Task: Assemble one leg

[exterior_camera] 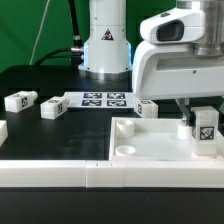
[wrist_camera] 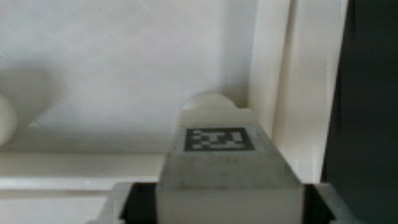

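My gripper (exterior_camera: 201,118) is shut on a leg (exterior_camera: 205,131), a small white post with a black-and-white tag. It holds the leg upright at the exterior view's right, over the near right corner of the large flat white panel (exterior_camera: 160,142). In the wrist view the leg (wrist_camera: 222,165) fills the space between the dark pads (wrist_camera: 143,205), with its tag facing the camera. A round corner hole (wrist_camera: 212,101) of the panel (wrist_camera: 107,90) shows just beyond the leg's end. I cannot tell whether the leg touches the panel.
Four loose legs lie on the black table: one (exterior_camera: 20,101) at the left, one (exterior_camera: 52,107) beside it, one (exterior_camera: 145,108) behind the panel, one cut off at the exterior view's left edge. The marker board (exterior_camera: 101,99) lies before the robot base (exterior_camera: 106,50). A white rail (exterior_camera: 90,176) runs along the front.
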`<state>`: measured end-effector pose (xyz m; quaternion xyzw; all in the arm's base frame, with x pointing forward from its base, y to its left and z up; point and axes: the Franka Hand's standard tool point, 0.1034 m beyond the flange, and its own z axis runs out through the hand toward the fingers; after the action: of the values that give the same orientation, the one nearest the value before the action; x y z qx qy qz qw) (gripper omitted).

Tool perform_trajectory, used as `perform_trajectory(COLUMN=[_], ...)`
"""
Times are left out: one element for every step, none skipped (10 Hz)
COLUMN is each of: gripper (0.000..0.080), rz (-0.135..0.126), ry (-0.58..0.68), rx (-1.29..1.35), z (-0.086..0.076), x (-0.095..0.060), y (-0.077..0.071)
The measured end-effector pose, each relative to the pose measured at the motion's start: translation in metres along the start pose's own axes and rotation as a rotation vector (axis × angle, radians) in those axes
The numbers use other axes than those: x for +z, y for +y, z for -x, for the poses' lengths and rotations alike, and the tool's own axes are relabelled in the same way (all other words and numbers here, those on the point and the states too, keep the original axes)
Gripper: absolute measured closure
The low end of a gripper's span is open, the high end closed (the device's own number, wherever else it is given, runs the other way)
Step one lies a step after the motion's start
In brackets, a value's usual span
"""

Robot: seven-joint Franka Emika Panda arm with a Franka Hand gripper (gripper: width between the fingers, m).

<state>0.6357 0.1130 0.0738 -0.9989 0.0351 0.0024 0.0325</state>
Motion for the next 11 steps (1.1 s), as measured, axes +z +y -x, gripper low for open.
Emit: perform_trajectory(gripper=[0.0508,0.0508,0.0508,0.0508,0.0508,0.0508,0.0508,0.0508,0.0508,0.0508,0.0508], rz=[0.000,0.000,-0.004,-0.005,-0.018,-0.021,-0.025,-0.026,-0.028,-0.028,-0.030], ry=[0.000,0.000,0.002,0.004,0.008,0.011,0.007,0.006,0.006,0.005,0.005], rx=[0.098,0.148,0.262,0.363,0.539,0.615,0.743,0.837,0.941,1.027,1.095], z=[0.0001,0.0000,0.0002,0.0006,0.0009,0.0004,0.0009,0.0010,0.0008,0.0007,0.0006], x=[0.0001,0.0001,0.0007,0.0014,0.0023,0.0022,0.0026,0.0029,0.0030,0.0029,0.0029], y=[-0.0001,-0.0001,0.0001,0.0001,-0.0003,-0.0002,-0.0012,-0.0019,-0.0021,-0.0023,-0.0025])
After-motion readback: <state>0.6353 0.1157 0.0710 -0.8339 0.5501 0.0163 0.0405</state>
